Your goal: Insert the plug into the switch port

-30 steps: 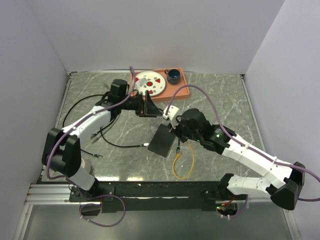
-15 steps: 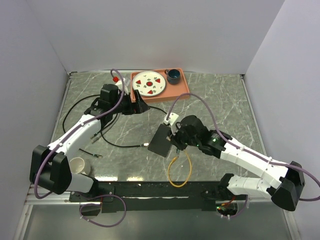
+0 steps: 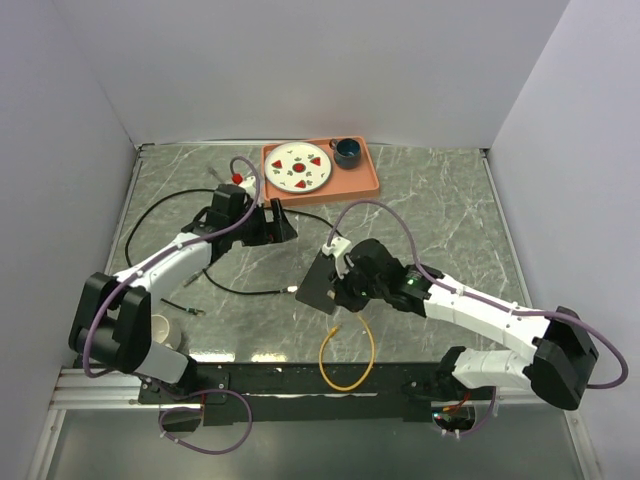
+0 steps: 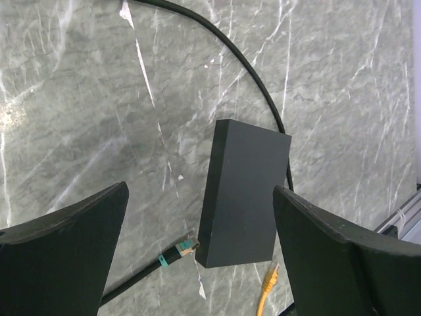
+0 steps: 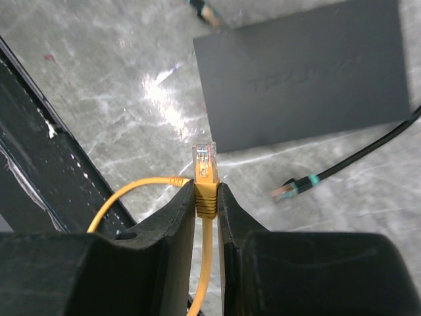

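The flat black box (image 3: 318,281) lies mid-table; the switch port on its narrow edge does not show in any view. My right gripper (image 5: 206,194) is shut on the yellow plug (image 5: 205,170), whose clear tip points at the box's (image 5: 302,72) near edge, a short gap away. In the top view the right gripper (image 3: 345,290) sits at the box's right side. My left gripper (image 4: 199,191) hangs open above the box (image 4: 243,191), its fingers (image 4: 72,243) wide apart with nothing between them. From above, the left gripper (image 3: 280,222) is up and left of the box.
A black cable's teal-banded plug (image 4: 179,250) lies at the box's corner. The yellow cable (image 3: 345,355) loops toward the front rail, its other plug (image 4: 268,280) loose. An orange tray (image 3: 368,170) with plate and blue cup stands at the back. A white cup (image 3: 160,330) sits near the left base.
The right gripper has carried the yellow plug down and left along the box, dragging the cable loop forward. The left arm pulled back from the tray, its jaws opening slightly wider.
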Controlling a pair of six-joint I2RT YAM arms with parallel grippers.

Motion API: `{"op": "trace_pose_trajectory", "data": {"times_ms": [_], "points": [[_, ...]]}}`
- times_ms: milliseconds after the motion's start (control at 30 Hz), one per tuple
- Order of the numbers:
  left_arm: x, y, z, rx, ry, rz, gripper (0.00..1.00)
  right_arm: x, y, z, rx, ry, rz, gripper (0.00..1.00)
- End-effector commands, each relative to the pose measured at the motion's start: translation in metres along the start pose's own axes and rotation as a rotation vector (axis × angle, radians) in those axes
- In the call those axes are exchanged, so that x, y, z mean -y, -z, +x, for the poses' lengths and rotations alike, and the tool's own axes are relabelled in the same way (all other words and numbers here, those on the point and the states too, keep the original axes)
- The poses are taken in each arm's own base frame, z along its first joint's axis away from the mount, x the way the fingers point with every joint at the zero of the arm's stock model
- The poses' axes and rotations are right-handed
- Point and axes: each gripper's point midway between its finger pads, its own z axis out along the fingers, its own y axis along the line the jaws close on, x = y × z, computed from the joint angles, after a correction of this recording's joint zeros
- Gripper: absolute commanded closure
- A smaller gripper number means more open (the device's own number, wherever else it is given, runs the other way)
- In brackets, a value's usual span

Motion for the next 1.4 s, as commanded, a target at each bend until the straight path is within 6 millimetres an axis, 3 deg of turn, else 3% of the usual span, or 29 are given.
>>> {"op": "trace_pose_trajectory", "data": {"times_ms": [0,633,933,1133,1367], "points": [[0.010,-0.008,-0.008,0.027,-0.040,0.055,0.03,-0.006,-0.008,0.004,0.003,-0.060,-0.035,1.00],[0.016,-0.041,0.009,-0.051,-0.060,0.079,0.03,0.029,-0.031,0.057,-0.217,-0.219,0.146,1.00],[0.015,-0.046,0.013,-0.067,-0.062,0.080,0.03,0.039,-0.043,0.059,-0.266,-0.255,0.145,1.00],[0.015,-0.046,0.016,-0.075,-0.060,0.088,0.03,0.037,-0.050,0.034,-0.213,-0.236,0.116,1.00],[0.012,-0.040,0.018,-0.069,-0.064,0.076,0.02,0.024,-0.065,0.023,-0.198,-0.226,0.044,1.00]]}}
